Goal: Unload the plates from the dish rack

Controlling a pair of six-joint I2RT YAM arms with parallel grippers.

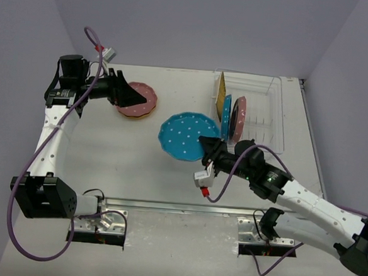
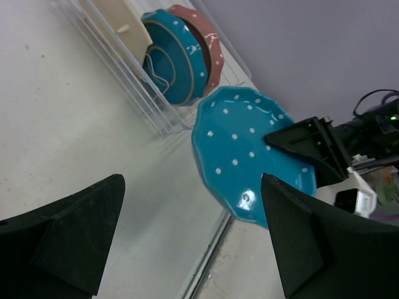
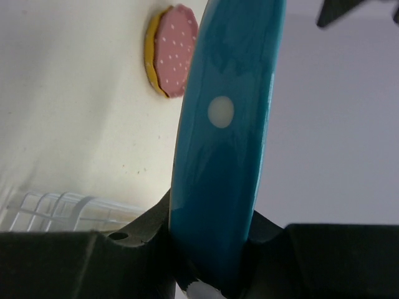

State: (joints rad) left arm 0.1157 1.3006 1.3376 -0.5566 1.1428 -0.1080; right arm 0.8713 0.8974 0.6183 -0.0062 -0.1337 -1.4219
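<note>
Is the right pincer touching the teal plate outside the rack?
Touching. The right wrist view shows the right pincer clamping the teal plate, a jaw against each face.

Dish rack [image 1: 267,118] stands at the far right of the table [image 1: 106,170]. Three plates [image 1: 226,116] stand on edge in its left end, side by side between the dividers; the leftmost sits a little farther back than the other two. A fourth plate [image 1: 185,135] is just left of the rack, off its near-left corner, above the table with its rim between the fingers of my right gripper [image 1: 210,149]. A stack of two plates [image 1: 139,102] lies flat at the far left, well apart from the rack. My left gripper [image 1: 127,95] hangs over the stack's left edge.
</note>
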